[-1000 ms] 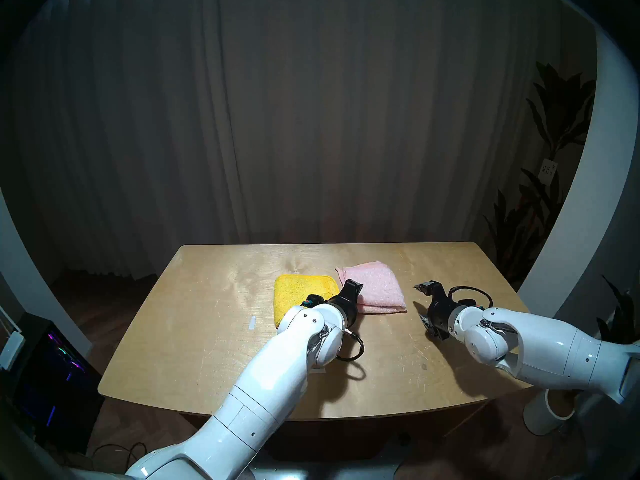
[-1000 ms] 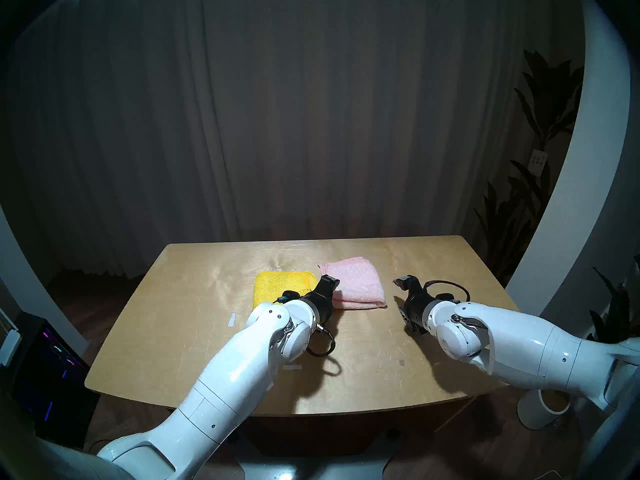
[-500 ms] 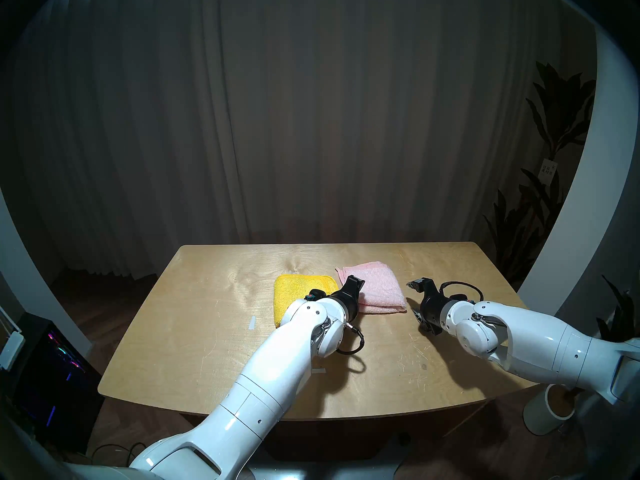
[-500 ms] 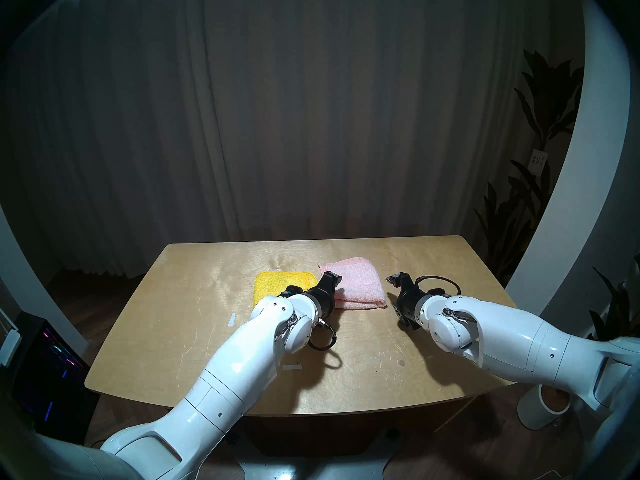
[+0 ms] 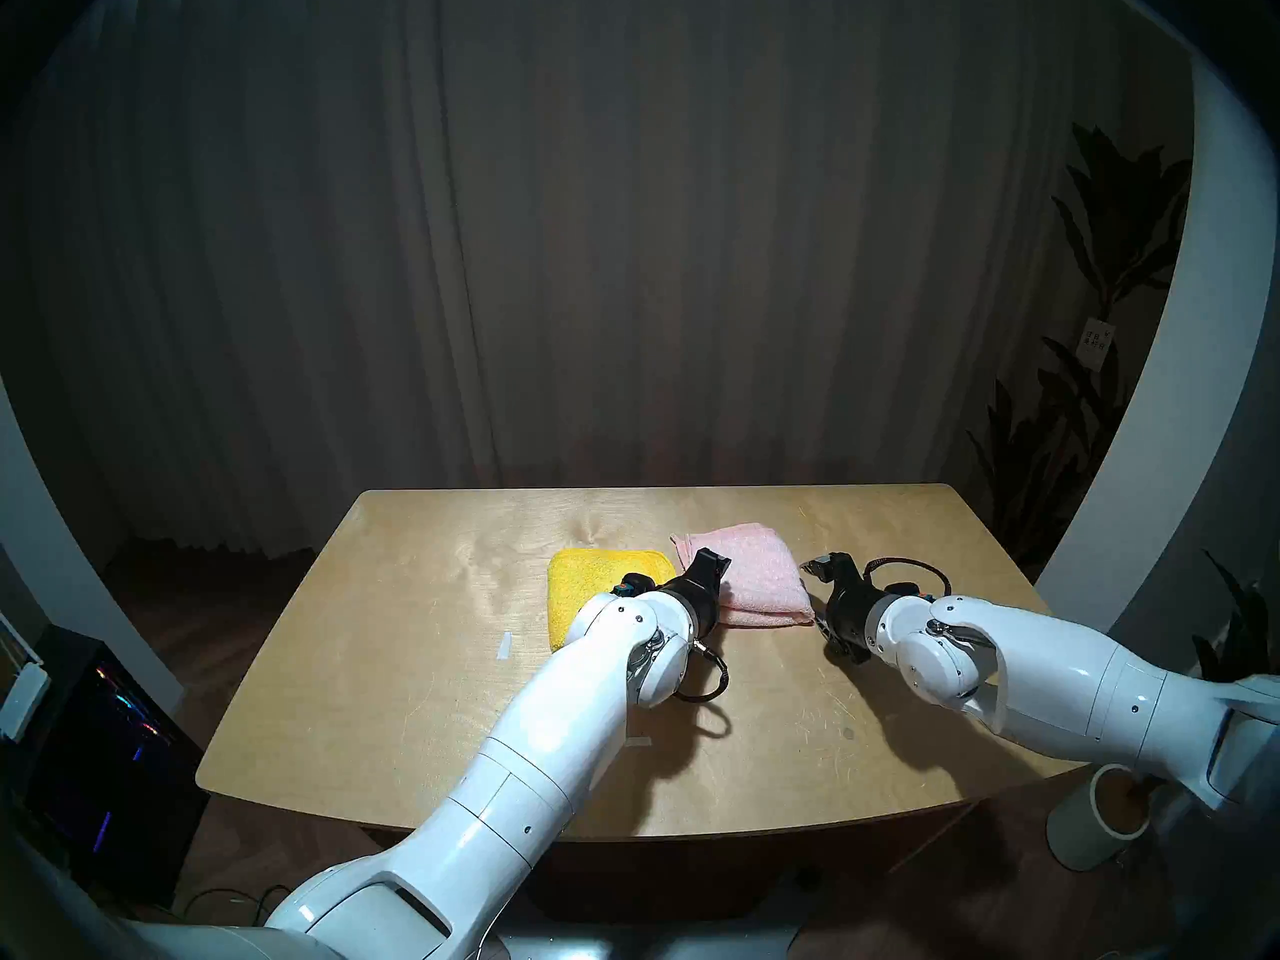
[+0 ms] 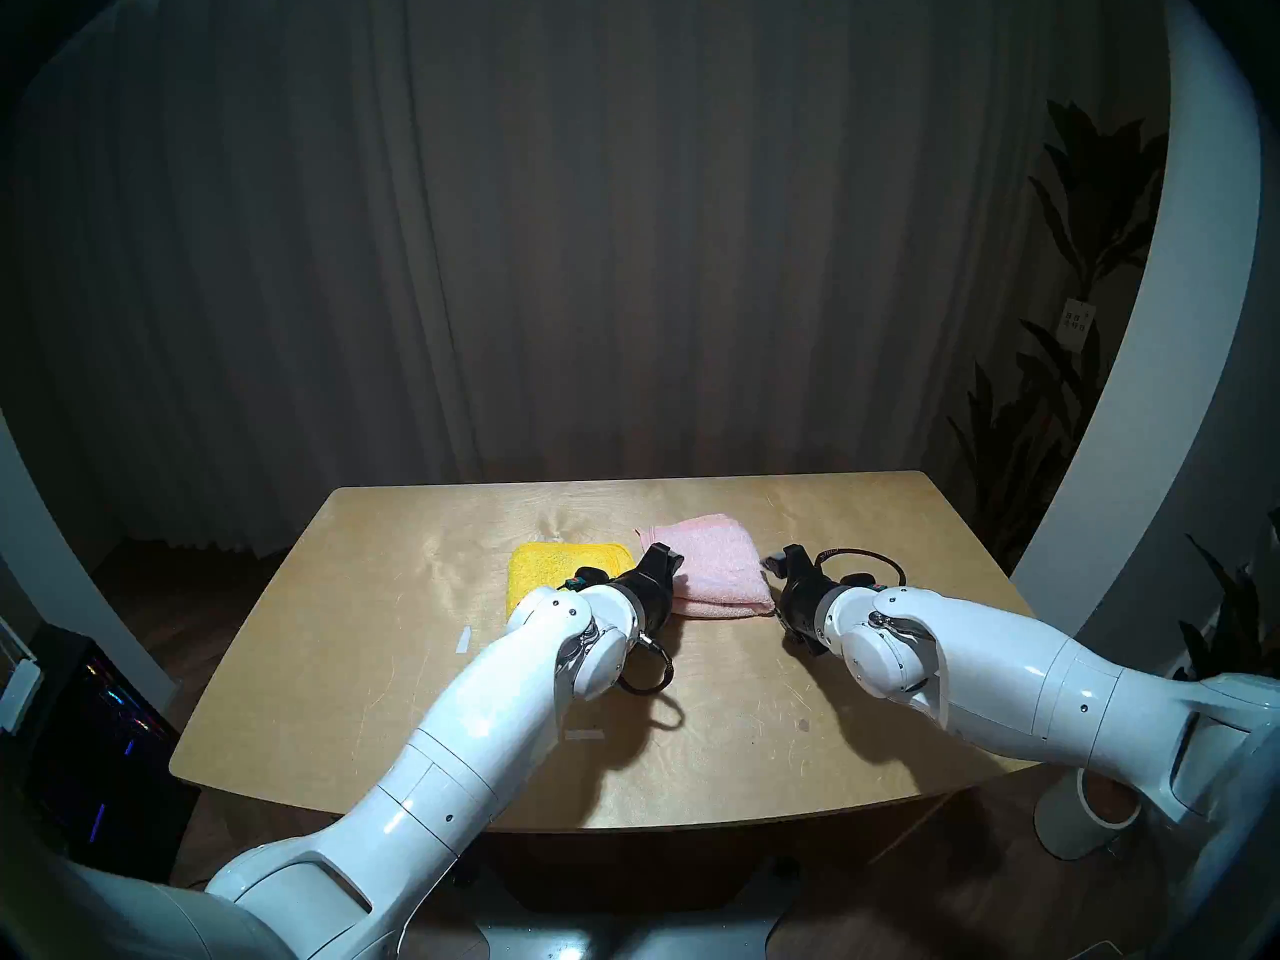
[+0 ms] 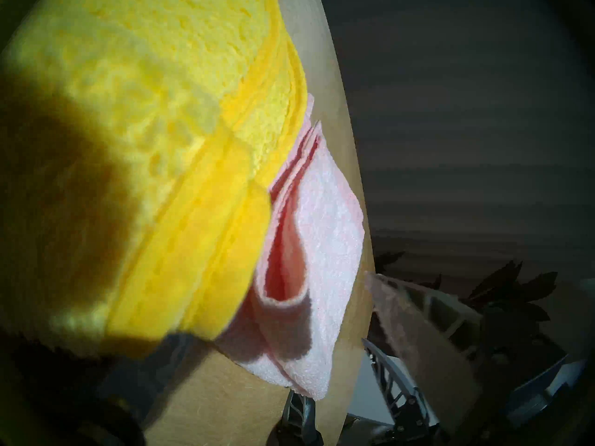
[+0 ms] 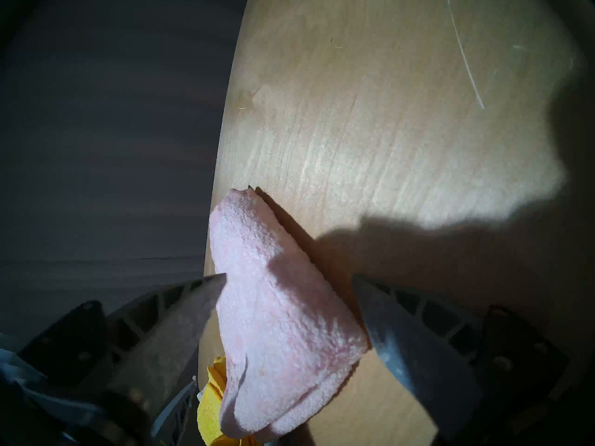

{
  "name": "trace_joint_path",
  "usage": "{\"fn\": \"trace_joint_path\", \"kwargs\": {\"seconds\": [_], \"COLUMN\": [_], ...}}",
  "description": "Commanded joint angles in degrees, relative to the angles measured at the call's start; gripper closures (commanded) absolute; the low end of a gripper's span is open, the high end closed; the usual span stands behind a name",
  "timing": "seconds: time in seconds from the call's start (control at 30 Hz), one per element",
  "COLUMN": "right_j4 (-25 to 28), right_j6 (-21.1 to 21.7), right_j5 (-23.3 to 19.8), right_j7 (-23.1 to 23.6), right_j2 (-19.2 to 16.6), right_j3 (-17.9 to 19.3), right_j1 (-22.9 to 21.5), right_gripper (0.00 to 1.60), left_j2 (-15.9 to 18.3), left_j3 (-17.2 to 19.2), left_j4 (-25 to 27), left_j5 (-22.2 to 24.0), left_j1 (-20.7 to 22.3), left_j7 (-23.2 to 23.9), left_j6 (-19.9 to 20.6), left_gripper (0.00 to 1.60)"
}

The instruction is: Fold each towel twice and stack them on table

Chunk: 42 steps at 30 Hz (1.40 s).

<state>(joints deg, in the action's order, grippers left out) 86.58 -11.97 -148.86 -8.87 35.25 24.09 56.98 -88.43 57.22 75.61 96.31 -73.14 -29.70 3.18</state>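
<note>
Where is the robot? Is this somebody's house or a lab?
Probably a room made to look like a home, though I can't be sure. A long curtain hangs behind the wooden table, a tall leafy plant stands at the right, and a computer with glowing lights sits on the floor.

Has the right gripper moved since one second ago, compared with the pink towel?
Yes. The right gripper has shifted toward the view's left across the table, closing the gap to the pink towel, whose right edge it now reaches.
</note>
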Motion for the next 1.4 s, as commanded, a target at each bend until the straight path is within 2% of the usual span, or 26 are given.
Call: {"fn": "trace_joint_path", "kwargs": {"seconds": [0.0, 0.03, 0.07, 0.1, 0.17, 0.23, 0.97, 1.37], "right_j4": [-0.09, -0.10, -0.14, -0.19, -0.25, -0.15, 3.58, 5.35], "right_j6": [0.44, 0.47, 0.49, 0.53, 0.68, 0.80, -2.96, -1.78], "right_j5": [-0.06, -0.02, 0.03, 0.04, 0.08, 0.06, -2.26, -3.81], "right_j7": [0.45, 0.48, 0.56, 0.63, 0.81, 1.20, 8.79, 9.95], "right_j2": [1.85, 1.79, 1.74, 1.71, 1.59, 1.37, -1.34, -4.14], "right_j3": [-0.47, -0.45, -0.43, -0.41, -0.37, -0.23, 3.94, 6.81], "right_j1": [0.40, 0.41, 0.43, 0.44, 0.44, 0.45, 1.41, -0.62], "right_gripper": [1.11, 1.29, 1.39, 1.57, 1.60, 1.60, 1.60, 1.60], "left_j2": [-0.46, -0.46, -0.43, -0.43, -0.41, -0.28, 0.07, 0.06], "left_j3": [-0.28, -0.28, -0.30, -0.29, -0.26, -0.28, 0.07, 0.24], "left_j4": [0.37, 0.39, 0.46, 0.53, 0.74, 1.11, 4.78, 5.39], "left_j5": [0.13, 0.10, 0.02, -0.01, -0.07, -0.22, -3.07, -5.37], "left_j1": [0.87, 0.84, 0.82, 0.79, 0.72, 0.58, 0.21, 1.42], "left_j7": [0.86, 0.92, 0.97, 0.96, 0.90, 1.08, 3.04, 3.72], "left_j6": [0.90, 1.01, 1.15, 1.17, 1.27, 1.44, 0.05, -1.71], "left_gripper": [1.05, 1.09, 1.14, 1.31, 1.39, 1.60, 1.60, 1.60]}}
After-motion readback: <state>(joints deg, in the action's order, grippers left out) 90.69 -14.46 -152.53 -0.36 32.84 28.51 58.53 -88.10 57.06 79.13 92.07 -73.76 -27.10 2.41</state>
